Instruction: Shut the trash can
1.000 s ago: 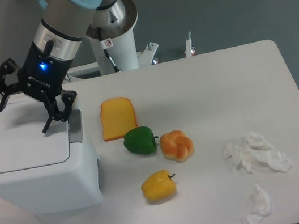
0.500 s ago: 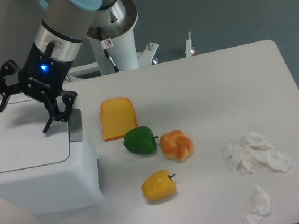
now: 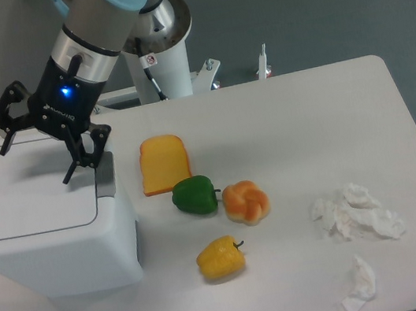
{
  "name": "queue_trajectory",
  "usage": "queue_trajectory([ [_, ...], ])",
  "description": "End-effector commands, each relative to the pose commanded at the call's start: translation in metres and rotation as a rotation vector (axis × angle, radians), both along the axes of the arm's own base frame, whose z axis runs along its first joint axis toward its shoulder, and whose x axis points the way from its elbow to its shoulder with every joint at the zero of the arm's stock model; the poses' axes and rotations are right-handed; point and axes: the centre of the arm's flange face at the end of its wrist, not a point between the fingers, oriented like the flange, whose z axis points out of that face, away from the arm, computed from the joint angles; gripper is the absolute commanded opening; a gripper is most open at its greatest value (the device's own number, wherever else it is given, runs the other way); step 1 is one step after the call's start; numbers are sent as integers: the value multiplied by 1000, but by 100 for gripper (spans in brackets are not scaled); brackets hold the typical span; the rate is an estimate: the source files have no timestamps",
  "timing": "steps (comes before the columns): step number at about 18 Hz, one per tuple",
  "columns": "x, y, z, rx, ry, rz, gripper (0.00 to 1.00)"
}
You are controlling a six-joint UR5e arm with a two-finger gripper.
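Observation:
The trash can is a large boxy white bin at the left of the table, its flat lid lying down level on top and its grey latch at the right edge. My gripper hovers just above the lid's back right part, fingers spread open, holding nothing. One fingertip points down close to the lid beside the latch; whether it touches I cannot tell.
To the right of the bin lie a slice of orange bread, a green pepper, a bun and a yellow pepper. Crumpled tissues and a smaller one lie at the right front.
The gripper has shifted very slightly to the right above the lid. The lid and the food have not moved.

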Motion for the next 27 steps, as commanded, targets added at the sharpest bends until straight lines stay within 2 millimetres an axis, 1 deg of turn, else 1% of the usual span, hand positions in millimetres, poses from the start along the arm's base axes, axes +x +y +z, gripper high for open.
queue_trajectory([
  [3, -3, -1, 0, 0, 7, 3, 100],
  [4, -12, -4, 5, 10, 18, 17, 100],
  [6, -50, -17, 28, 44, 62, 80, 100],
  [7, -64, -24, 35, 58, 83, 98, 100],
  [10, -89, -35, 44, 72, 100, 139, 100],
  [13, -130, -59, 61, 90, 137, 218, 100],
  [16, -154, -75, 71, 66, 233, 262, 100],
  [17, -160, -82, 76, 46, 289, 270, 100],
  [18, -165, -86, 76, 26, 345, 260, 100],
  [23, -183, -103, 73, -47, 558, 165, 100],
  [27, -187, -115, 72, -143, 707, 94, 100],
])
